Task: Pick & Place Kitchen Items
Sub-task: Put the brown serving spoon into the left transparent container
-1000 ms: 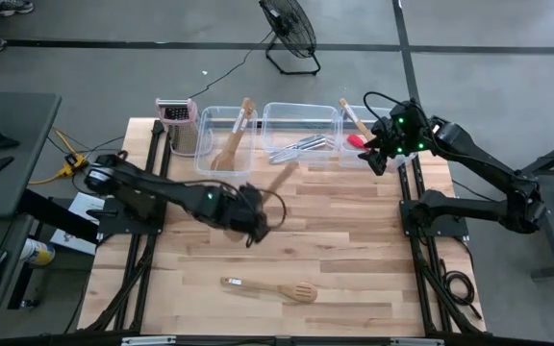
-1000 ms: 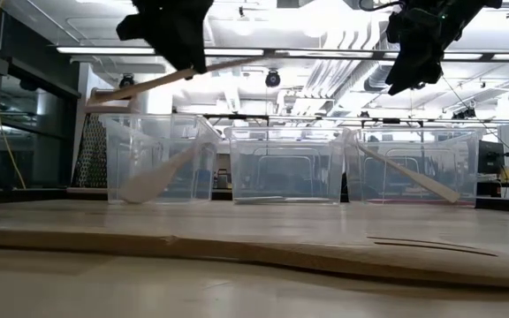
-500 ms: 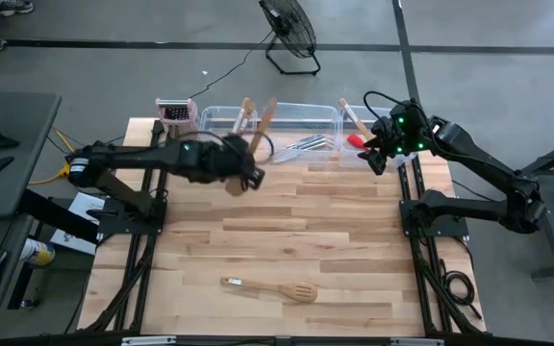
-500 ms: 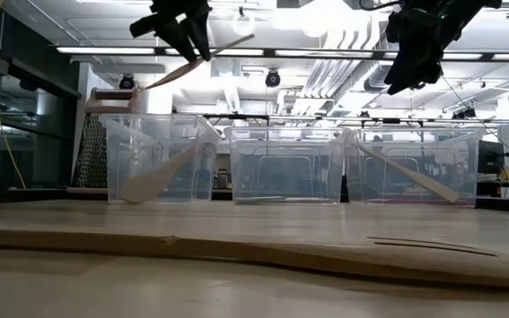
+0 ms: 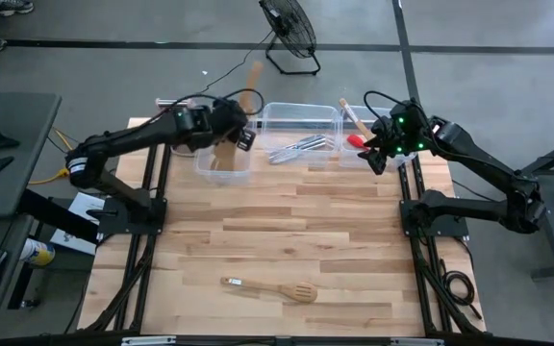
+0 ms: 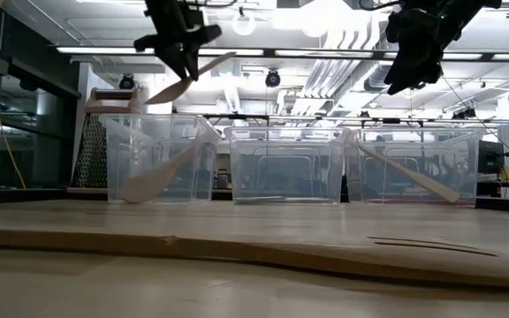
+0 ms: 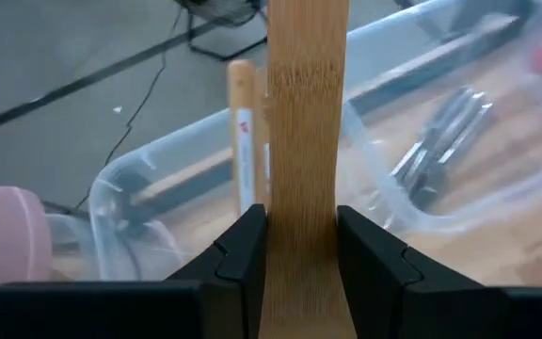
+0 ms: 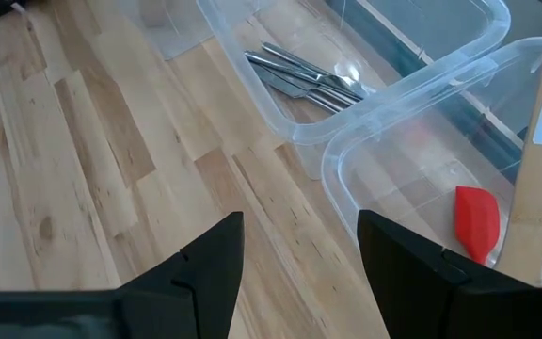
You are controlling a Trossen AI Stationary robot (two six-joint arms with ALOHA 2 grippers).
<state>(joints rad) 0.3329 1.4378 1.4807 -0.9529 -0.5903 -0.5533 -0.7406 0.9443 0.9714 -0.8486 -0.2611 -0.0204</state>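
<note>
We see the left gripper point(image 7: 299, 254) pinching a wooden spatula point(image 7: 304, 132) above the left tub point(image 5: 221, 159), its long axis running straight out ahead of the fingers toward the far edge, while the right gripper point(image 8: 299, 273) hangs spread over the right tub point(image 8: 393, 179).
</note>
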